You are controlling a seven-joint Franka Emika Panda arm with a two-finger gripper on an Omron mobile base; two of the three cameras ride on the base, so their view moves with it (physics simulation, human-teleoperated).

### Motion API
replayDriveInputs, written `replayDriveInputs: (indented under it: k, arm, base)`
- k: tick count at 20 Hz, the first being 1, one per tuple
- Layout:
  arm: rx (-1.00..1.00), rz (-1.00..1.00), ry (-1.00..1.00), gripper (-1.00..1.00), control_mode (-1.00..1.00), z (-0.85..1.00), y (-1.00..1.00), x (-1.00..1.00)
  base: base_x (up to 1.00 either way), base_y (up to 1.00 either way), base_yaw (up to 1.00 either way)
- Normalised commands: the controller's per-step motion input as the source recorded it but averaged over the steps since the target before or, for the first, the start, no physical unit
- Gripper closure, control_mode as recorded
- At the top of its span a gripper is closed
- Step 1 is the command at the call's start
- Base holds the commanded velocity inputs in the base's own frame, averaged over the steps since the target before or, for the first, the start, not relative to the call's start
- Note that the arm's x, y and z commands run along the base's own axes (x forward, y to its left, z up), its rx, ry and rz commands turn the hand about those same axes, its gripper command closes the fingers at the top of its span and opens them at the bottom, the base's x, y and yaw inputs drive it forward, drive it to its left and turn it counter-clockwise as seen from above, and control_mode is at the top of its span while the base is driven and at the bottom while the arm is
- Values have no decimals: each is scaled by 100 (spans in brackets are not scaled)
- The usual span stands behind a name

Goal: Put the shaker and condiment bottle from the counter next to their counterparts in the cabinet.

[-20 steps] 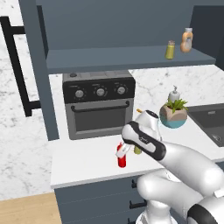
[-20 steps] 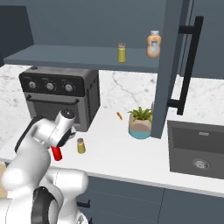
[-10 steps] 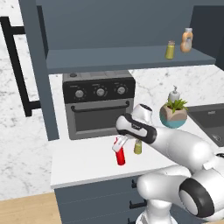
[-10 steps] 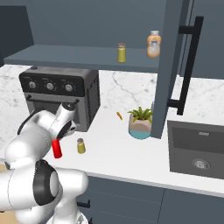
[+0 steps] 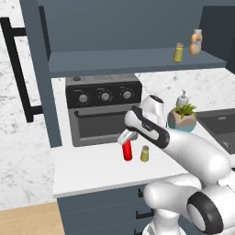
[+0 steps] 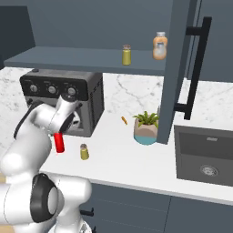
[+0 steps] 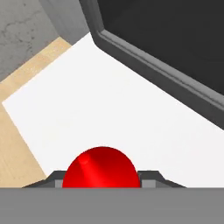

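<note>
My gripper (image 5: 126, 137) is shut on the condiment bottle (image 5: 127, 151), a slim red squeeze bottle held upright just above the white counter (image 5: 87, 172), in front of the oven. In the hand view the bottle's red top (image 7: 101, 168) sits between my two dark fingertips (image 7: 151, 178). The olive-yellow shaker (image 5: 144, 153) stands on the counter just right of the bottle. From the right side the bottle (image 6: 59, 142) hangs left of the shaker (image 6: 84, 151). Up on the cabinet shelf (image 5: 128, 62) stand a twin shaker (image 5: 178, 52) and a tan-orange bottle (image 5: 196, 42).
A black toaster oven (image 5: 104, 108) sits close behind the bottle. A potted plant (image 5: 182, 118) and a soap dispenser (image 5: 183, 98) stand to the right, before the sink (image 6: 207, 154). An open cabinet door (image 6: 179, 68) with a black handle hangs right of the shelf.
The jaws have shut on the red bottle. The arm has drawn back toward the oven and raised the bottle a little off the counter. The shaker has not moved.
</note>
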Motion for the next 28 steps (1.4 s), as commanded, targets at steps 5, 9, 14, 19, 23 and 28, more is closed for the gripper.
replayDriveInputs:
  k: [5,9,14,19,23,28]
  arm:
    - [0,-22,-9,100,-100,56,-7,-9]
    - [0,-27,-8,100,-100,53,-21,-2]
    - [0,-34,-15,100,-100,47,-43,-6]
    - [0,-30,-24,100,-100,53,-41,0]
    - [0,-26,-25,100,-100,52,-33,0]
    - [0,-21,-16,100,-100,56,-18,0]
  base:
    - [0,0,0]
    - [0,0,0]
    - [0,0,0]
    - [0,0,0]
    - [0,0,0]
    - [0,0,0]
